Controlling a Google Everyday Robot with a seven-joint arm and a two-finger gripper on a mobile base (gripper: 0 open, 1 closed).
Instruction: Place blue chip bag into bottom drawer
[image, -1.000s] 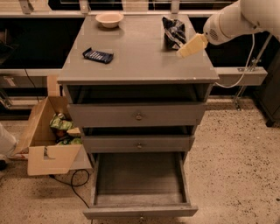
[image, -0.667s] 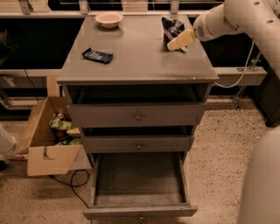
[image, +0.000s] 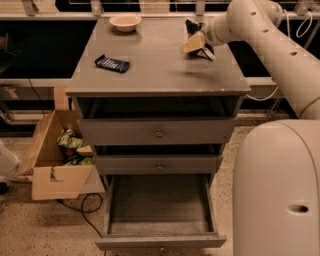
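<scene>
One claw (image: 193, 44), at blue chip bag (image: 192, 26)

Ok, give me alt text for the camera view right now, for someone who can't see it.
The robot's gripper is down at the blue chip bag on the back right of the grey cabinet top. Below, the bottom drawer stands pulled open. A bowl and a flat dark packet lie further left.

blue chip bag (image: 192, 25): crumpled, dark, cabinet top rear corner, jaws beside it | bottom drawer (image: 160, 205): open
</scene>
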